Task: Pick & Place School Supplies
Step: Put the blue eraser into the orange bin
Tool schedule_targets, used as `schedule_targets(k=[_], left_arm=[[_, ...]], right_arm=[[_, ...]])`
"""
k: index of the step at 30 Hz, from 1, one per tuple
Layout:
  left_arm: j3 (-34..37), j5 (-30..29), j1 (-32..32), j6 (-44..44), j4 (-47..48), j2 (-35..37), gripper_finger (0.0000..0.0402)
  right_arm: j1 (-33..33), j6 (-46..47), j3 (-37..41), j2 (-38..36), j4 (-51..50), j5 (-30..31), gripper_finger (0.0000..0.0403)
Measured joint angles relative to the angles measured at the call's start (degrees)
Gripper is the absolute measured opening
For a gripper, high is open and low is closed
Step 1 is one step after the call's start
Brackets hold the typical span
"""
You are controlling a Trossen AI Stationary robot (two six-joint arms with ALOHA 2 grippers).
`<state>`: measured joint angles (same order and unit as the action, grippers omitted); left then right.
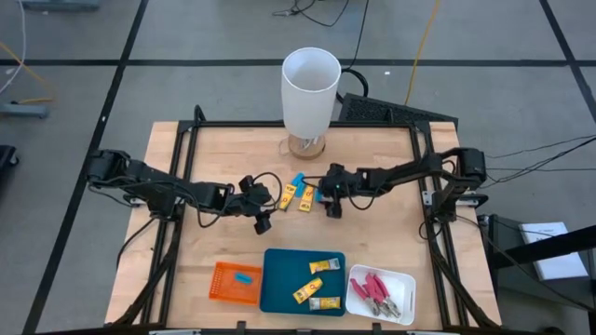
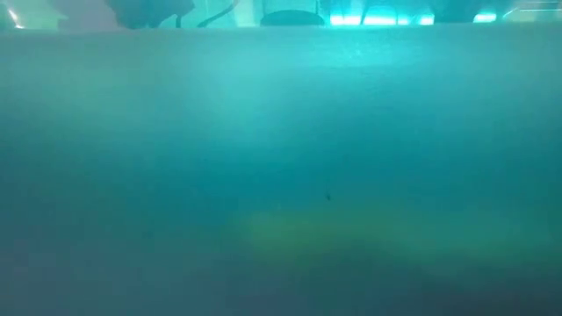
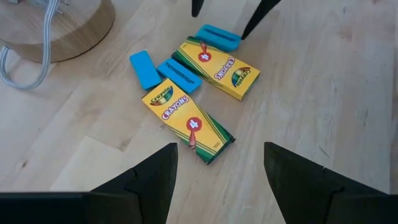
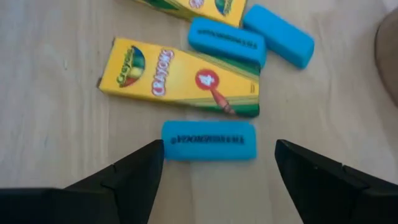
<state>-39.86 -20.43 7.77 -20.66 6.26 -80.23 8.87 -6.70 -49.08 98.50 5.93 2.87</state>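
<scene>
Two yellow crayon boxes (image 3: 189, 123) (image 3: 217, 67) and several light-blue erasers (image 3: 144, 68) (image 3: 179, 74) (image 3: 217, 36) lie flat in a cluster at mid-table (image 1: 296, 193). My left gripper (image 3: 217, 155) (image 1: 264, 207) is open, just left of the cluster, facing the nearer box. My right gripper (image 4: 219, 146) (image 1: 324, 194) is open at the cluster's right side. Its fingers stand on either side of one blue eraser (image 4: 209, 140) without touching it, beside a crayon box (image 4: 180, 76). The low view shows only a teal blur.
A tall white cylinder (image 1: 310, 93) stands on a wooden base at the far middle. Along the near edge sit an orange tray (image 1: 223, 287) holding a blue eraser, a teal tray (image 1: 279, 288) holding crayon boxes, and a white tray (image 1: 358, 302) holding red-handled tools.
</scene>
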Motion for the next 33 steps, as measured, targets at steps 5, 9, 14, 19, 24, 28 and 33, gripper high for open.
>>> schedule_targets(k=[5,9,14,19,24,28,33], left_arm=[[0.00,0.01,-0.13,0.00,-0.01,0.00,0.0244],[0.00,0.02,-0.09,-0.02,-0.02,0.00,0.0244],[0.00,0.00,-0.09,-0.04,-0.10,0.00,0.0244],[0.00,0.00,-0.09,-0.47,-0.13,0.00,0.0244],[0.00,0.00,-0.09,-0.61,-0.13,0.00,0.0244],[0.00,0.00,-0.09,-0.65,-0.12,0.00,0.0244],[0.00,0.00,-0.09,-0.83,-0.11,0.00,0.0244]], right_arm=[[2.02,2.26,-0.04,1.82,-0.41,-3.97,0.0299],[2.30,3.31,-0.04,2.74,-0.03,-5.81,0.0299],[2.00,0.41,-0.09,2.82,0.51,-5.68,0.0299],[1.90,-0.02,-0.04,3.07,2.97,-6.05,0.0299],[1.89,-0.02,-0.04,3.06,4.96,-7.73,0.0295],[1.89,1.33,-0.04,3.06,5.98,-7.51,0.0294],[1.45,0.05,-0.04,3.04,6.23,-7.50,0.0294]])
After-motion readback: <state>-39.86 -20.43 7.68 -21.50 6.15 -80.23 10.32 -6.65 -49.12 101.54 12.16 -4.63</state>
